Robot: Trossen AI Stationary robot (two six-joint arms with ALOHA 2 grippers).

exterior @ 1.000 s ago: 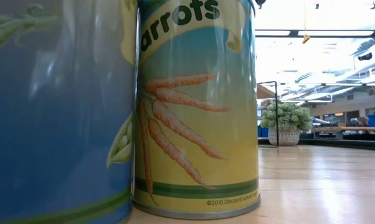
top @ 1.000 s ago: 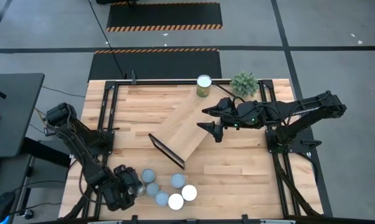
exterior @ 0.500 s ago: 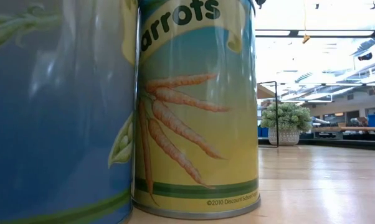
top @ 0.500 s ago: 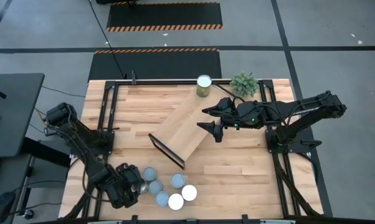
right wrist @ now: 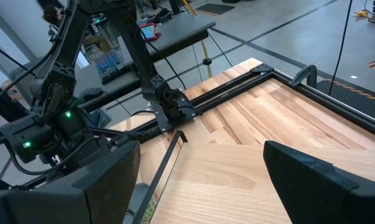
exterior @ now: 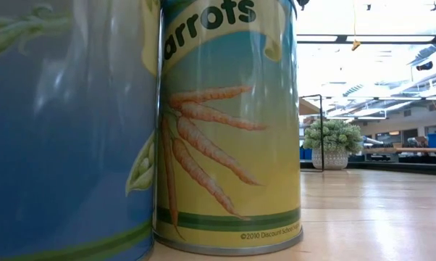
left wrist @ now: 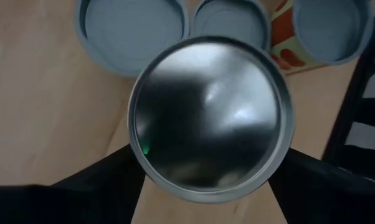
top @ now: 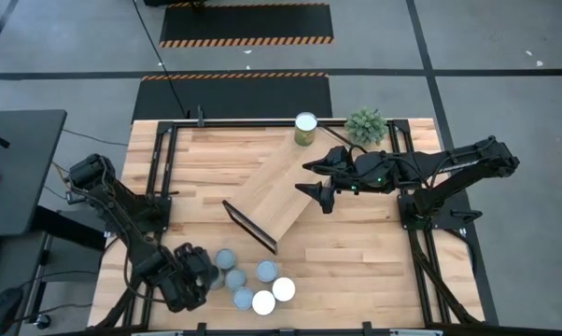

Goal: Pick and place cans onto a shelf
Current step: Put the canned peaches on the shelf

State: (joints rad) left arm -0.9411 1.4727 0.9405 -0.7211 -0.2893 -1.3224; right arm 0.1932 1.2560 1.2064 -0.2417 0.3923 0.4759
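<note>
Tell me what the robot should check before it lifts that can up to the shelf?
1. Left gripper around a can: ok. In the left wrist view the dark fingers sit on both sides of a shiny-topped can.
2. Grip tight enough: cannot tell; no view shows the contact clearly.
3. Neighbour cans out of the way: not ok. Other cans crowd right beside the gripped one.
4. Shelf free for landing: ok. Its plank top looks bare; one can stands at its far end.
5. Right gripper clear of the path: not ok. It hangs open over the shelf's right edge.
</note>
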